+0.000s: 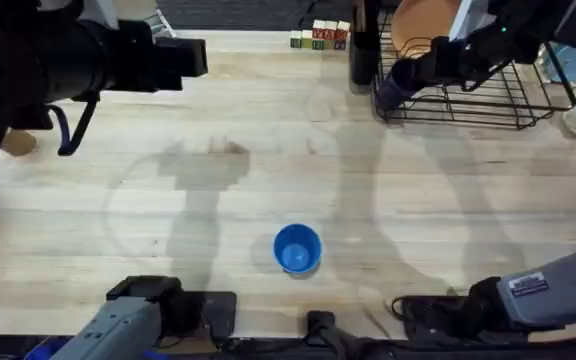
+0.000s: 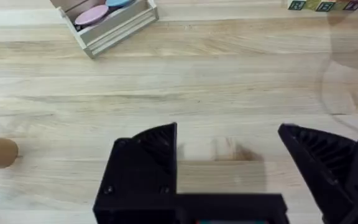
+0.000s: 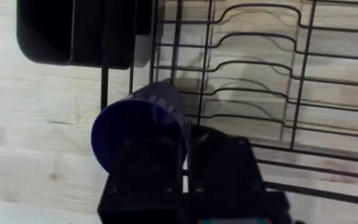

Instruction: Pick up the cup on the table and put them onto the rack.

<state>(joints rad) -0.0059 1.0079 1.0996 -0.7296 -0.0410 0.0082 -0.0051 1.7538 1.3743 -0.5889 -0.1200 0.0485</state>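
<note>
One big table [image 1: 268, 170] with pale wooden planks holds everything. One black wire rack [image 1: 488, 100] sits at the far right, with one orange plate [image 1: 420, 25] standing in it and a black holder [image 1: 364, 45] on its left end. Two cups in total: a light blue cup [image 1: 297, 247] stands upright and open near the front middle, well apart from the rack, and a dark blue cup [image 3: 143, 121] is held roughly upright at the rack's left edge, clamped in the right gripper [image 3: 185, 155]. The left gripper [image 2: 229, 155] hovers over bare wood at the far left, fingers spread wide with nothing between them. A few lettered blocks [image 1: 320, 36] sit at the far edge, letters too small to read.
</note>
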